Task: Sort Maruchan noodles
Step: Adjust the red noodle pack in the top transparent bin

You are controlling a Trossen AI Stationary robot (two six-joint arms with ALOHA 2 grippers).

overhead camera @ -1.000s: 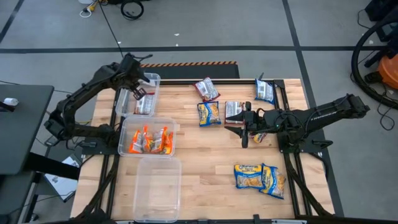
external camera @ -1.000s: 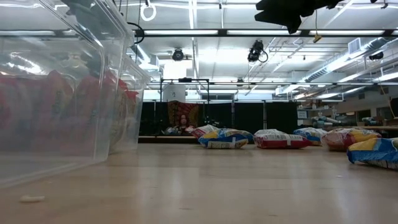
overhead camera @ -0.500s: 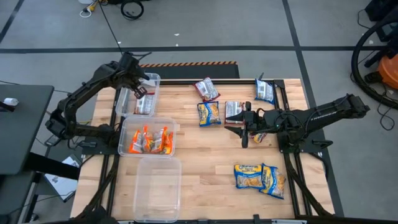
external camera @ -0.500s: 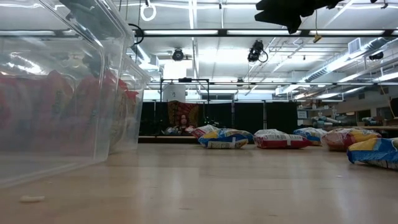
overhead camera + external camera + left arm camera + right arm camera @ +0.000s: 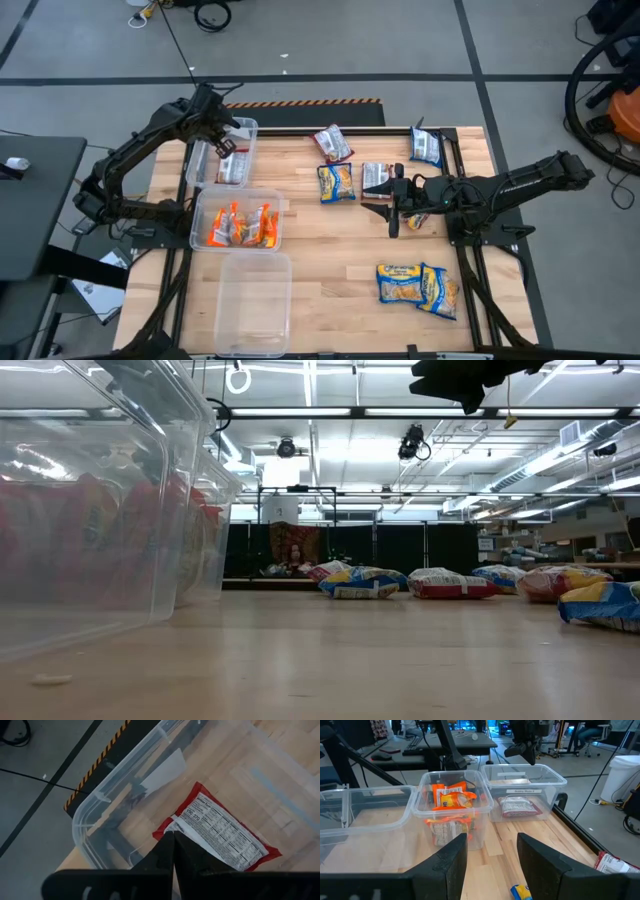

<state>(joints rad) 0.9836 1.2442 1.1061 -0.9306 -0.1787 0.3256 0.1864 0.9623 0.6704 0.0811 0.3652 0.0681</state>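
Note:
My left gripper (image 5: 226,146) (image 5: 173,834) is shut and hovers over the far clear bin (image 5: 250,126), touching nothing. A red packet (image 5: 233,170) (image 5: 225,837) lies flat on that bin's floor. My right gripper (image 5: 393,208) (image 5: 492,865) is open above the table's middle, beside a silver-red packet (image 5: 376,175). Orange packets (image 5: 240,226) (image 5: 447,797) stand in the middle bin. Loose on the wood lie a blue-yellow packet (image 5: 337,183), a red-silver one (image 5: 333,143), a blue one (image 5: 425,148), and two blue-yellow ones (image 5: 418,285) near the right edge.
A third clear bin (image 5: 255,305) sits at the near left with nothing visible in it. The three bins line the table's left side. Bare wood lies between the bins and the near-right packets. The right arm's body covers part of another packet (image 5: 415,220).

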